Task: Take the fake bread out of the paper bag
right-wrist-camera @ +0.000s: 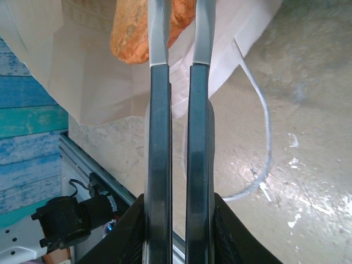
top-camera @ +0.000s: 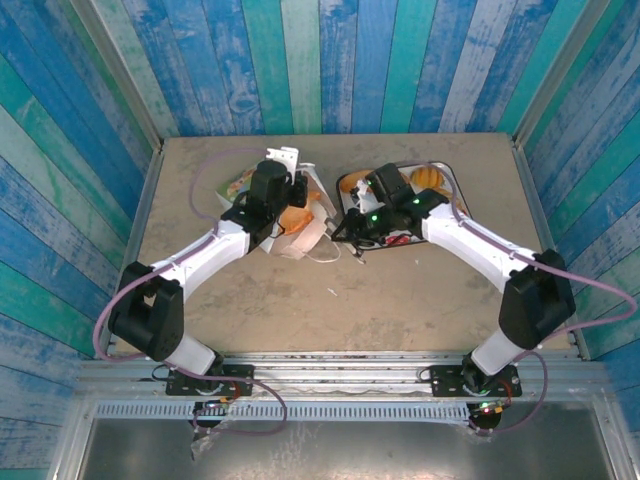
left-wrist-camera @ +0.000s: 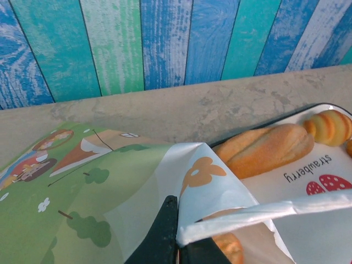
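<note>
The left pincer [left-wrist-camera: 177, 236] was clamped on the rim of the paper bag [left-wrist-camera: 110, 187], which sat on the counter [left-wrist-camera: 165, 110] just beside the tray [left-wrist-camera: 341, 159]. The right pincer [right-wrist-camera: 179, 234] was closed on the tongs [right-wrist-camera: 159, 137], whose metal tips were on an orange fake bread [right-wrist-camera: 132, 33] at the bag's opening; a long roll [left-wrist-camera: 264, 148] lay on the tray

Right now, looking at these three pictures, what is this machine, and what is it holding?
These are two robot arms bolted to a table. One picture looks down from above; the other two come from a camera on each wrist. The left claw is shut on the edge of a paper bag. The right claw is shut on metal tongs, whose tips meet an orange toy bread at the bag. More toy breads lie on a strawberry tray beside it.
</note>
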`<state>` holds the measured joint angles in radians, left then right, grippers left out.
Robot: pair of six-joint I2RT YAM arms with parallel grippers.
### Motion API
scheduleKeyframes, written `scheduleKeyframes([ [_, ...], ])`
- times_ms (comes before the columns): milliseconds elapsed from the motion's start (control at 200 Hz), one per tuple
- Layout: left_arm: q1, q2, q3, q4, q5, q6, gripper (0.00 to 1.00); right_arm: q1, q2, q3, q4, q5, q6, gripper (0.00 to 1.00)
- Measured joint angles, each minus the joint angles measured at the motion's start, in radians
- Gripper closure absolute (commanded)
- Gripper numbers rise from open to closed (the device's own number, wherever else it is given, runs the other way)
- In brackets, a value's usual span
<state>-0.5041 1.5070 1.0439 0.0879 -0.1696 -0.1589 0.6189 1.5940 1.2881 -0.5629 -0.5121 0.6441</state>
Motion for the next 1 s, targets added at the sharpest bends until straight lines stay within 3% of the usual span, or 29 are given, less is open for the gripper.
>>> scheduleKeyframes([
  [616,0.000,0.029,0.067,-0.058,-0.128,-0.070,0.99,0.021,-0.274,0.115,-0.306,0.229,-0.162,0.86],
  [811,0.000,0.033,0.075,-0.080,-0.170,-0.078,0.99,0.019,-0.317,0.176,-0.410,0.366,-0.200,0.85],
  [1002,0.000,0.033,0.075,-0.094,-0.194,-0.078,0.99,0.019,-0.320,0.214,-0.522,0.577,-0.230,0.84],
])
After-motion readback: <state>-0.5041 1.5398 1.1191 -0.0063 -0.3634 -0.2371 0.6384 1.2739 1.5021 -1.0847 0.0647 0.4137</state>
